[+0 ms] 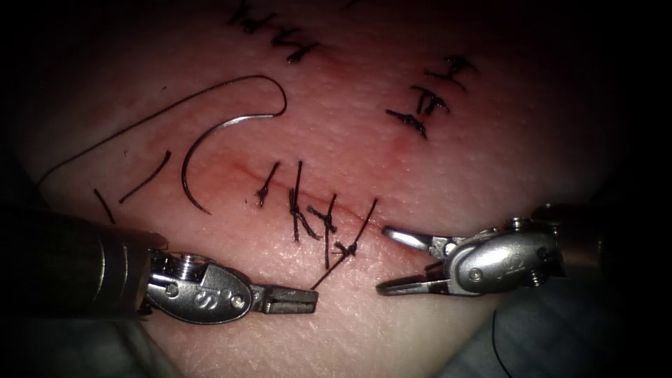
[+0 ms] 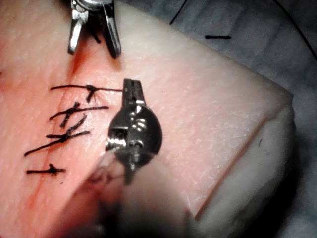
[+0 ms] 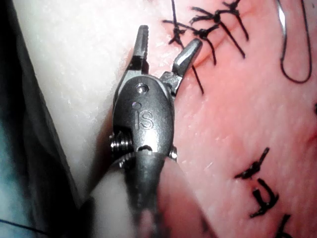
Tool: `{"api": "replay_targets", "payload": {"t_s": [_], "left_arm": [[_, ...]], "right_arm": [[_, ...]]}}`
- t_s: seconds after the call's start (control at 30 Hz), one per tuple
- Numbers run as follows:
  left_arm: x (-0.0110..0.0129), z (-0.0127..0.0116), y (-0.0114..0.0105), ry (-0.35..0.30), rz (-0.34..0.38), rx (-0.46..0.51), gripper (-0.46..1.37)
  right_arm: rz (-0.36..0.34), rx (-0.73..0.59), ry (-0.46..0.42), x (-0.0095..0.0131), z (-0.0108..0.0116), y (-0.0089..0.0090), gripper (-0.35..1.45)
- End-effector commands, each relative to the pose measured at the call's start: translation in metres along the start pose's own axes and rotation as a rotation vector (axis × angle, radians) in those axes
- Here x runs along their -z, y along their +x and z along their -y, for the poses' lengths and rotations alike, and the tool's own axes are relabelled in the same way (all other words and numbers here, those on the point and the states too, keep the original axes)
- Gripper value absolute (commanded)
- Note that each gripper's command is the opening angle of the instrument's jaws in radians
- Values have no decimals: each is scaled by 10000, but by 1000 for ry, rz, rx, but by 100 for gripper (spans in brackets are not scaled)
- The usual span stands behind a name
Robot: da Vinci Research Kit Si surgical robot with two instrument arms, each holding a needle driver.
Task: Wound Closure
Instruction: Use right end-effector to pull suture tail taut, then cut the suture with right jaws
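Observation:
The curved needle (image 1: 190, 157) lies free on the tissue (image 1: 434, 175) left of the cut (image 1: 241, 170), held by neither tool and not in the tissue. Its thread (image 1: 210, 91) loops off its tail and trails away to the left. Several knotted stitches (image 1: 297, 203) cross the cut. From the nearest knot (image 1: 348, 248) a thread tail (image 1: 329, 271) runs down to my left tool (image 1: 313, 297), whose jaws are shut on its end; the same grip shows in the left wrist view (image 2: 130, 84). My right tool (image 1: 382, 259) stands open and holds nothing, just right of that knot (image 3: 177, 33), its jaws (image 3: 166, 43) spread.
Two short cut ends of thread (image 1: 143, 179) lie on the tissue left of the needle. Older stitches (image 1: 427, 105) sit further back on the right. Dark drape (image 1: 560, 336) with a loose thread borders the tissue's near right edge (image 2: 247, 144).

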Motion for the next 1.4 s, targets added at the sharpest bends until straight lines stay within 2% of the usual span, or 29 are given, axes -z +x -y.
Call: {"api": "replay_targets", "payload": {"t_s": [0.03, 0.33, 0.83, 1.4], "left_arm": [[-1, 0, 0, -6, 0, 1, -35], [-2, -2, 8, -9, -1, 6, -35], [-10, -4, 27, -36, -14, 21, -35], [-20, -6, 34, -34, -21, 25, -35]], "right_arm": [[0, 0, 2, 0, 0, 0, 109], [3, 3, -5, -9, 6, 2, 122], [26, 61, 28, -33, 17, 7, 123], [-3, 99, 43, -95, 31, 5, 123]]}}
